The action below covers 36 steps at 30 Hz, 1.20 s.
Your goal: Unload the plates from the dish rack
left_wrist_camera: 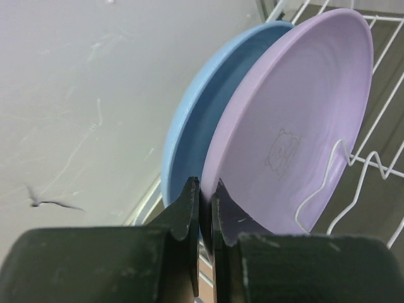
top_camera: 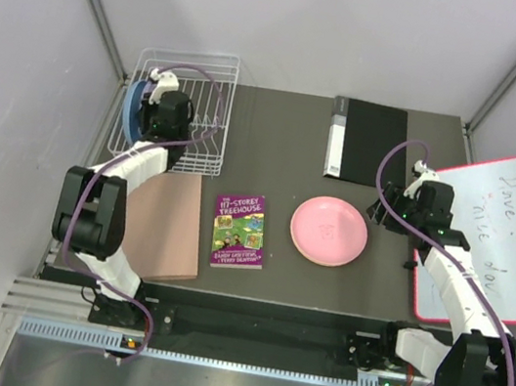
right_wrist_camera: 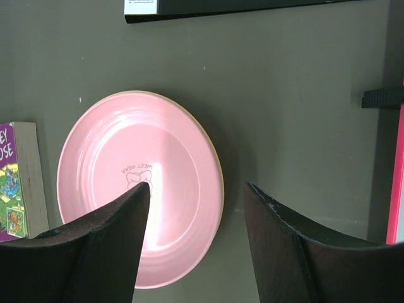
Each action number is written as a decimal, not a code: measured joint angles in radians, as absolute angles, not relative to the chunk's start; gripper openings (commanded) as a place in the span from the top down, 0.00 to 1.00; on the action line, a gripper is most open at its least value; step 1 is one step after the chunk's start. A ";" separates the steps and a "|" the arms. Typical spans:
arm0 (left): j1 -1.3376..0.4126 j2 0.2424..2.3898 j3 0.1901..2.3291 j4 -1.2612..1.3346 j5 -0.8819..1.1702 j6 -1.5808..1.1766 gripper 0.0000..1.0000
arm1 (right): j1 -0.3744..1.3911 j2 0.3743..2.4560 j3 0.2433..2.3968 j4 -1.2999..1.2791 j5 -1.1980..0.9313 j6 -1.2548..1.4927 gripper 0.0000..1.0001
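Left gripper (left_wrist_camera: 205, 187) pinching round purple plastic plate (left_wrist_camera: 297, 126) by its rim; lift straight up, clear of white wire dish rack (top_camera: 207, 81) prongs; right gripper (right_wrist_camera: 196, 187) open

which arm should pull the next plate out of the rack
Left. The left gripper is at the white wire dish rack, shut on the rim of the round purple plastic plate. The right gripper hangs open over the round pink plastic plate on the table, away from the rack.

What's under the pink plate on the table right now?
A yellow-orange plate lies under the pink plate; only its thin rim shows along the pink plate's edge. Its face is covered, as is anything beneath the pair.
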<state>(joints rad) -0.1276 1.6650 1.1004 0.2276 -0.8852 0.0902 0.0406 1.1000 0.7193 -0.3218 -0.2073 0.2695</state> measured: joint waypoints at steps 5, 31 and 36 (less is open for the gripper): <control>-0.194 1.670 1.085 0.348 -0.975 0.244 1.00 | 0.041 1.100 0.719 -0.321 -0.215 0.270 0.39; -0.470 1.290 1.138 0.089 -0.475 -0.212 1.00 | 0.039 1.007 0.705 -0.241 -0.450 0.331 0.25; -0.525 1.323 1.097 0.056 -0.270 -0.405 1.00 | 0.039 0.976 0.694 -0.141 -0.551 0.400 0.23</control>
